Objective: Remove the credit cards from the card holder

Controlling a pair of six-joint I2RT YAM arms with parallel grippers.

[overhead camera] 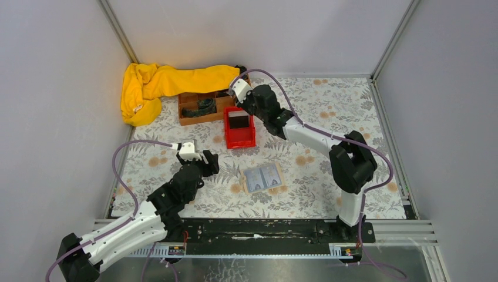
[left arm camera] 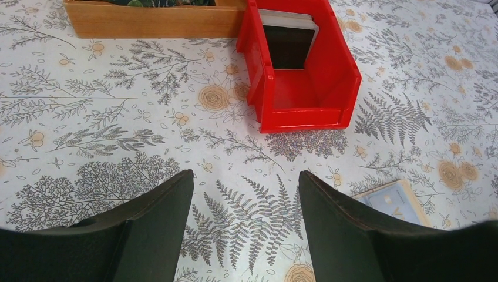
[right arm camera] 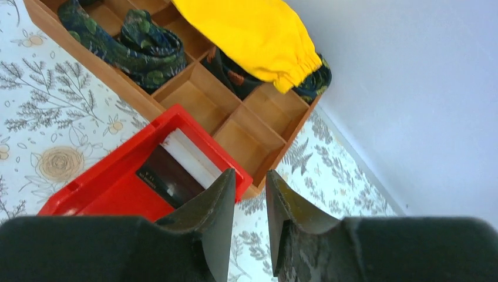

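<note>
- Top external view: the card holder (overhead camera: 263, 178) lies open and flat on the table (overhead camera: 329, 111), to the right of the left gripper (overhead camera: 207, 162) fingertips and well apart from them.
- Left wrist view: only a corner of the card holder (left arm camera: 392, 200) shows, just beyond the right-hand finger (left arm camera: 352, 229).
- The credit cards (left arm camera: 288, 41) stand stacked in the red bin (left arm camera: 305, 111), ahead of the left fingers. A dark card is in front and a whitish one behind.
- Left gripper (left arm camera: 246, 182): fingers spread wide, nothing between them.
- Right gripper (right arm camera: 251, 176): fingers parted by a narrow gap, pinching nothing. The credit cards (right arm camera: 170, 170) and the red bin (right arm camera: 88, 188) sit to the left of the tips.
- The wooden tray (right arm camera: 246, 129) lies past the right fingertips, with the yellow cloth (right arm camera: 246, 35) draped over its far side.
</note>
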